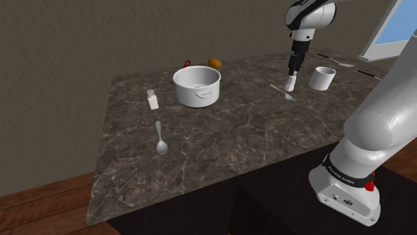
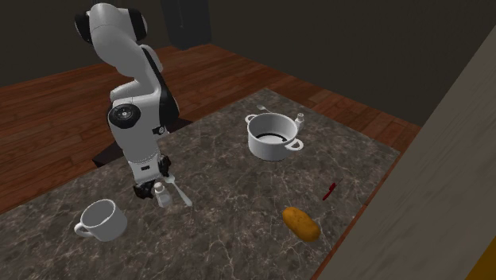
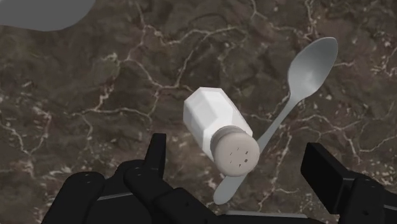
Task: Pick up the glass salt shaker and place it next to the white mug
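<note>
A small white salt shaker [image 1: 289, 83] with a grey perforated cap stands on the dark marble table [image 1: 234, 147], a short way from the white mug [image 1: 321, 78]. My black gripper [image 1: 292, 75] hovers just over it. In the wrist view the shaker [image 3: 219, 127] sits between the fingers [image 3: 156, 156], which stand apart and do not touch it, so the gripper [image 3: 238, 167] is open. A grey spoon [image 3: 305, 70] lies right beside the shaker. In the second exterior view the shaker [image 2: 162, 193] is between the mug [image 2: 102, 219] and the spoon [image 2: 181, 195].
A white pot [image 1: 197, 85] stands mid-table with a second small shaker [image 1: 153, 99] to its left in the shoulder view. Another spoon [image 1: 160, 138] lies nearer the front edge. An orange-brown lump [image 1: 215, 63] and a red item [image 1: 187, 64] sit behind the pot.
</note>
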`<state>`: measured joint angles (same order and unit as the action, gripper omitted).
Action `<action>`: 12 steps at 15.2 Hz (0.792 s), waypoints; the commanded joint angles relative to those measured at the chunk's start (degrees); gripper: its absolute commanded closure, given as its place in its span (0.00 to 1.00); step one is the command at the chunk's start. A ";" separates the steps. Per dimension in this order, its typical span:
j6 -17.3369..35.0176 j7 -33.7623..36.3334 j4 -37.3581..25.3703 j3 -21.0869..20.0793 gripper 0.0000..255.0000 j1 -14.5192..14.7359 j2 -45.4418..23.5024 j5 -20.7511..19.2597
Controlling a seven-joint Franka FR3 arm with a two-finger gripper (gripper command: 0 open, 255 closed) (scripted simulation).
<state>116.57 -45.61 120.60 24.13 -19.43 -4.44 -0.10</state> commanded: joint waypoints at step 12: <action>-7.20 0.56 -5.55 -0.06 0.00 0.21 1.80 -0.73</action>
<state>109.38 -45.05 115.06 24.08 -19.22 -2.64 -0.83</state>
